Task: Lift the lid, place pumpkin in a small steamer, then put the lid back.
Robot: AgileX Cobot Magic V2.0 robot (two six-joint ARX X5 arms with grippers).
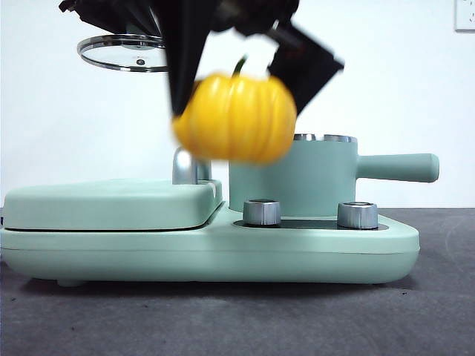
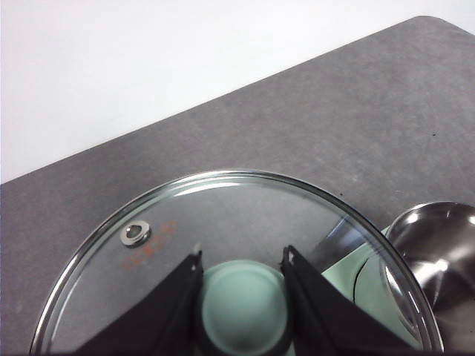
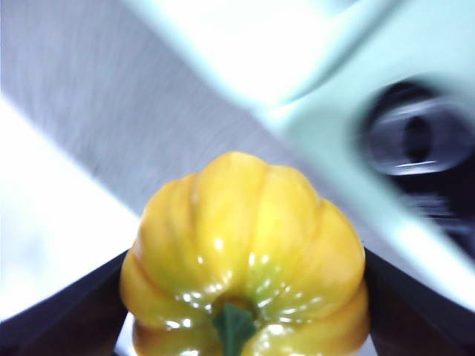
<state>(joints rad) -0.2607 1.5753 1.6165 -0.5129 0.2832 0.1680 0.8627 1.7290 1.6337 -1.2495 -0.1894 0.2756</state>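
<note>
My right gripper (image 1: 236, 93) is shut on the glossy yellow pumpkin (image 1: 235, 117), which hangs in the air in front of and slightly left of the small steamer (image 1: 293, 178). In the right wrist view the pumpkin (image 3: 243, 256) fills the space between both black jaws, green stem toward the camera. The steamer's chrome rim shows open, with its long handle (image 1: 397, 167) pointing right. High at the upper left, my left gripper (image 2: 242, 259) is shut on the mint knob of the glass lid (image 2: 230, 215); the lid (image 1: 122, 53) is held level in the air.
The steamer stands on a mint-green appliance base (image 1: 208, 252) with two chrome knobs (image 1: 262, 212) at the front. A flat hinged cover (image 1: 111, 204) with a chrome handle (image 1: 189, 167) takes up its left half. Dark grey table surface (image 1: 237, 319) lies in front.
</note>
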